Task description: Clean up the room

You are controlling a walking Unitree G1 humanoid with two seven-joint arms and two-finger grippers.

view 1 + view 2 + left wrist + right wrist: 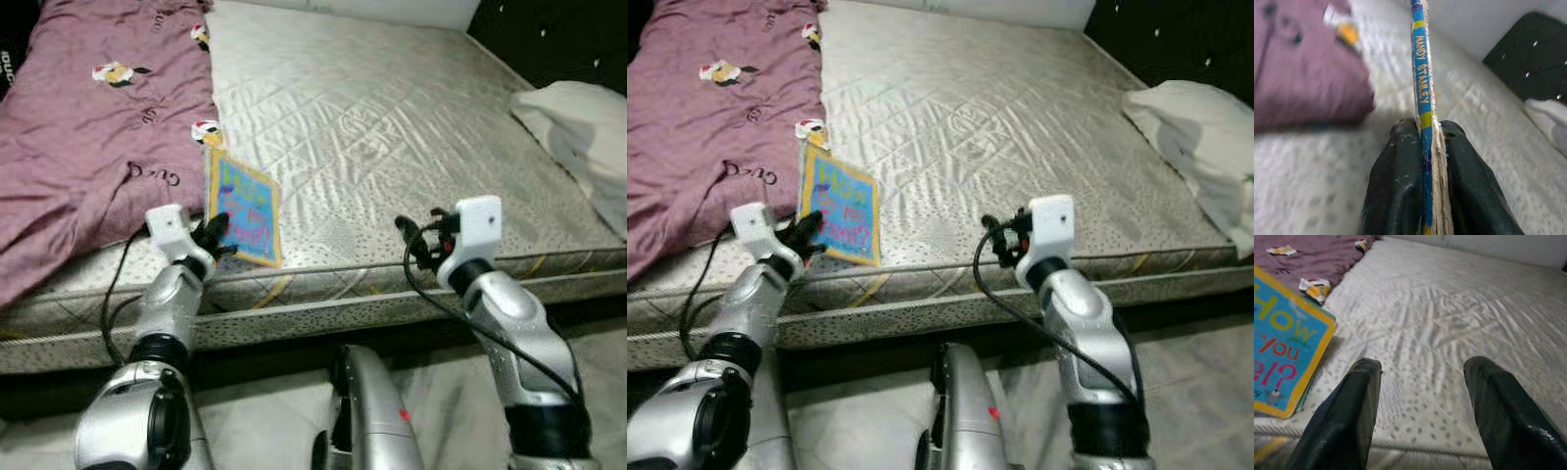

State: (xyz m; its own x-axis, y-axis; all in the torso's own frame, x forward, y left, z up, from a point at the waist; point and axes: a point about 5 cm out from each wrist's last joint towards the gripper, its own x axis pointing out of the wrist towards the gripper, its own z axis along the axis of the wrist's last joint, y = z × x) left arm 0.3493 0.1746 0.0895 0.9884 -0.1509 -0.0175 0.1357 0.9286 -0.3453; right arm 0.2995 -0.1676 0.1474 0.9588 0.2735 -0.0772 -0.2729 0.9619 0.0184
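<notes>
Grey floor runs along the near side of the bed, where the robot stands with both arms raised to the mattress edge. At that edge the left gripper has its fingers pressed together on the spine end of a thin blue children's book, which stands upright on its edge, cover facing across the bed. Level with it, well apart to the right, the right gripper hovers over bare mattress with its fingers spread and holding nothing. Just left of the book lies a rumpled purple blanket; farther off, at the right edge, rests a white pillow. The pinch catches only a narrow strip near one corner, so I judge that the book may pivot or slip free if swung quickly.
</notes>
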